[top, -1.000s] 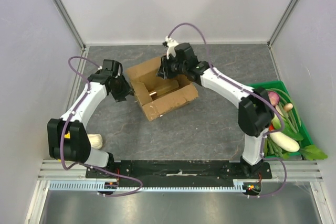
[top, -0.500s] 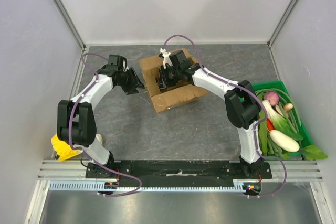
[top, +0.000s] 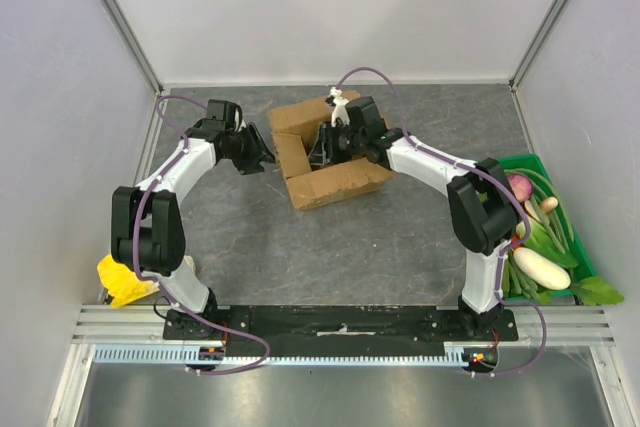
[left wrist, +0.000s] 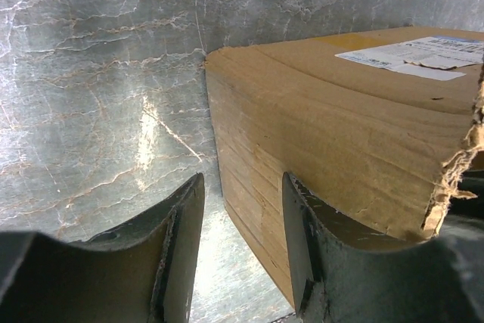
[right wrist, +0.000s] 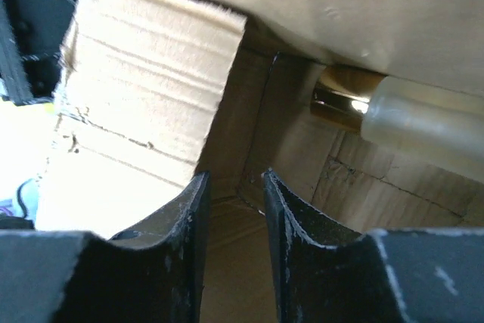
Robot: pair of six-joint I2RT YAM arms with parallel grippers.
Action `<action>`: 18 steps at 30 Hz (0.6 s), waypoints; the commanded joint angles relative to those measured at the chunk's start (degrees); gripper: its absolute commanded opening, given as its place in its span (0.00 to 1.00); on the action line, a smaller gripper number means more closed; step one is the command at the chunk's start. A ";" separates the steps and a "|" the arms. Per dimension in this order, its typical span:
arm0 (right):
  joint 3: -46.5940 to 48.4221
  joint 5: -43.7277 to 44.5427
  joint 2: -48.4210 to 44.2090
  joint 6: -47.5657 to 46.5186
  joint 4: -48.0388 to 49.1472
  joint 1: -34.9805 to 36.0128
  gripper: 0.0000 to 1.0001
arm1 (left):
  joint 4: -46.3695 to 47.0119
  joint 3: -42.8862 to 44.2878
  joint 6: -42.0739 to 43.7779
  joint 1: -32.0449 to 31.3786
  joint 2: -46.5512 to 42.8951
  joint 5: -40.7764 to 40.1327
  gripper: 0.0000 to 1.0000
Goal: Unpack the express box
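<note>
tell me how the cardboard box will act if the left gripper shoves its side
The express box would probably slide rather than tip: it sits low and flat on the smooth table. Its wall may buckle a little; the corrugated edges look frayed. It seems light, with flaps open and only a bottle-like item seen inside.

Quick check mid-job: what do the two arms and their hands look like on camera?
Both the left arm and right arm have white links, bulky black joints and a thin purple cable looping alongside. The left hand and right hand each carry two dark, curved fingers.
</note>
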 commanded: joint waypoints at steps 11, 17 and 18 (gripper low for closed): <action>-6.29 -13.61 -4.82 14.63 26.28 -2.91 0.48 | 2.09 2.27 2.30 -0.10 -0.14 2.17 0.53; -7.35 -13.52 -6.32 16.04 30.59 -2.73 0.49 | 1.83 2.27 2.22 -0.10 -0.58 1.29 0.53; -7.26 -13.44 -6.32 15.78 30.68 -2.64 0.51 | 1.83 2.27 1.96 -0.10 -0.75 1.03 0.53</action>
